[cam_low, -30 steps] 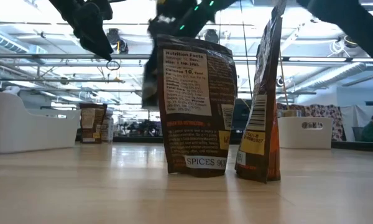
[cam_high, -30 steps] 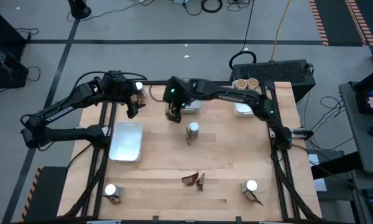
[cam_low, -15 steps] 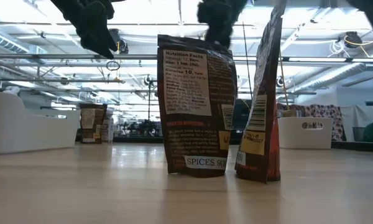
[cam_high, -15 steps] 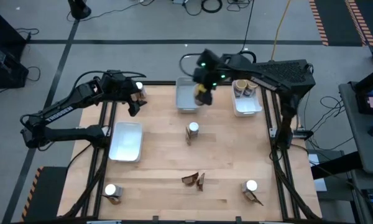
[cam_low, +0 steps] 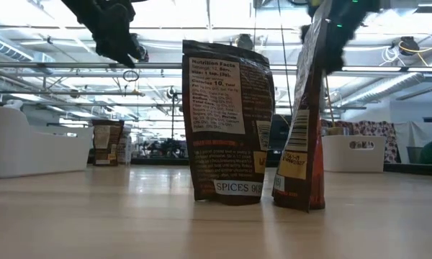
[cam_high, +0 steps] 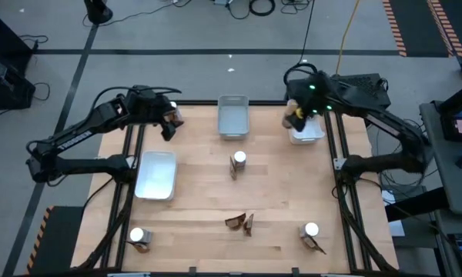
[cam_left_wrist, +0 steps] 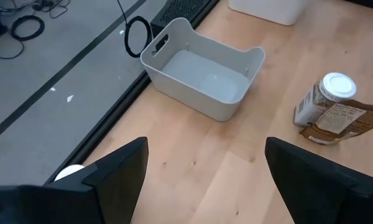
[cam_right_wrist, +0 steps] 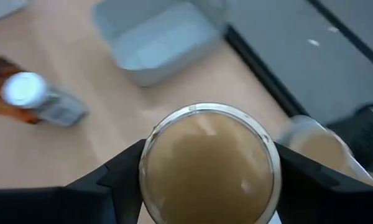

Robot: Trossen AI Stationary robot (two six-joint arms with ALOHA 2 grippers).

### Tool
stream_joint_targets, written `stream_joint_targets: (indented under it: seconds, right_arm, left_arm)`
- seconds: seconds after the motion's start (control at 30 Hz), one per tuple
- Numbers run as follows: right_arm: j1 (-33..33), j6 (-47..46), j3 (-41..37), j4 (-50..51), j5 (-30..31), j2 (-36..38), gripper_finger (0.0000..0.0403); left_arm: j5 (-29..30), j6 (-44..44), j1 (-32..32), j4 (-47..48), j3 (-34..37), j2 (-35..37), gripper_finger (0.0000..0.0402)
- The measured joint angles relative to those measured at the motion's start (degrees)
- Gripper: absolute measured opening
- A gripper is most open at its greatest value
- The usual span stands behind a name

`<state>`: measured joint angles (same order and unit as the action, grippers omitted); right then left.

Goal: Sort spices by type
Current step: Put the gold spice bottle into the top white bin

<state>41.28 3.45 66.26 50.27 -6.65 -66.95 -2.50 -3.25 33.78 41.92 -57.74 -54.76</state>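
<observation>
One tan-topped tub [cam_right_wrist: 208, 165] sits clamped in my right gripper [cam_high: 296, 117] above the white tray [cam_high: 306, 135], while my left gripper [cam_high: 168, 123] hangs wide apart.

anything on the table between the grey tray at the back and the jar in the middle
Nothing: in the high view, bare wood separates the grey tray from the jar.

Tan-topped tub [cam_right_wrist: 208, 165], white-capped jar [cam_left_wrist: 336, 87], dark-brown packet [cam_low: 227, 129] with white label, pale grey tray [cam_left_wrist: 202, 78], light wooden table [cam_high: 277, 192]

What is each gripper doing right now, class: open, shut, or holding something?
Left gripper: open, empty, above the table's far-left corner.
Right gripper: shut on a tan-topped tub, over the far-right white tray.
</observation>
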Motion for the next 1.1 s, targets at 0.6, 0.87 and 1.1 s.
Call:
stream_joint_targets:
  seconds: [0.6,0.87,1.1]
  right_arm:
    - [10.16,1.65,-15.27,-7.83,2.33,9.06,0.0259]
    - [12.36,1.75,-21.78,-14.06,2.27,8.83,0.0261]
    - [12.39,0.26,-24.15,-17.45,2.11,6.53,0.0261]
  left_arm:
    - [-0.11,0.03,0.0,-1.61,0.0,-6.02,0.0327]
    - [-0.27,0.2,0.0,-1.61,0.0,-6.02,0.0327]
    - [-0.44,1.47,0.0,-3.97,0.0,-6.0,0.0327]
